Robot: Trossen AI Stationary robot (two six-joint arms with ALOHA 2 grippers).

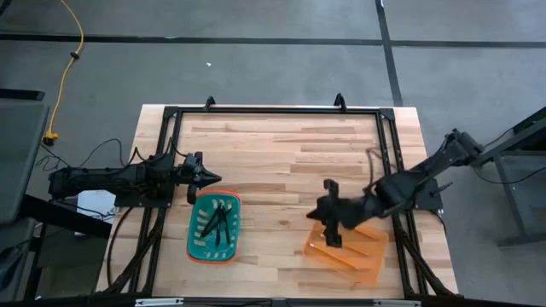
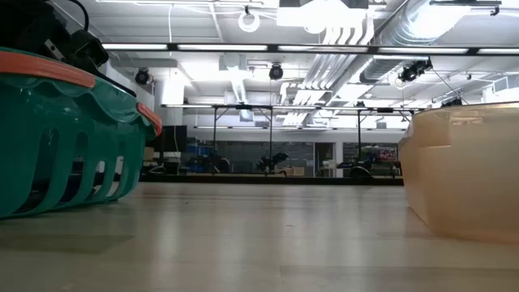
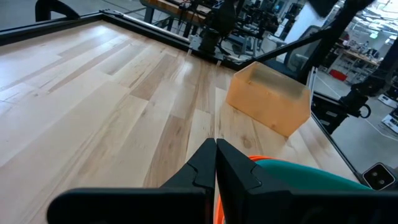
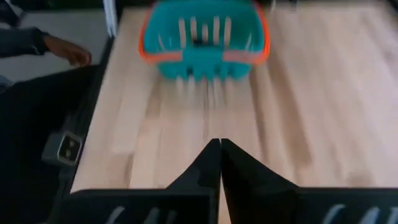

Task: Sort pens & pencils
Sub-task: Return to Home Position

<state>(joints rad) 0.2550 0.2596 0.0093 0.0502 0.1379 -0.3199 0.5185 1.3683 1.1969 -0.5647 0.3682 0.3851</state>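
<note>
The pens (image 1: 217,223) are seen lying in the teal basket (image 1: 193,243). The pencils (image 1: 351,252) are contained in the orange bin (image 1: 374,261), well apart from that basket. The right gripper (image 1: 314,215), pinched together and empty, is seen at the bin's basket-side edge. The left gripper (image 1: 217,178), likewise closed on nothing, is placed just beyond the basket. Were the right arm retracted low, the bin could be clipped and dragged.

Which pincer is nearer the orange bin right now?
Right. The right pincer hangs over the edge of the orange bin; the left pincer is far off, beside the teal basket.
</note>
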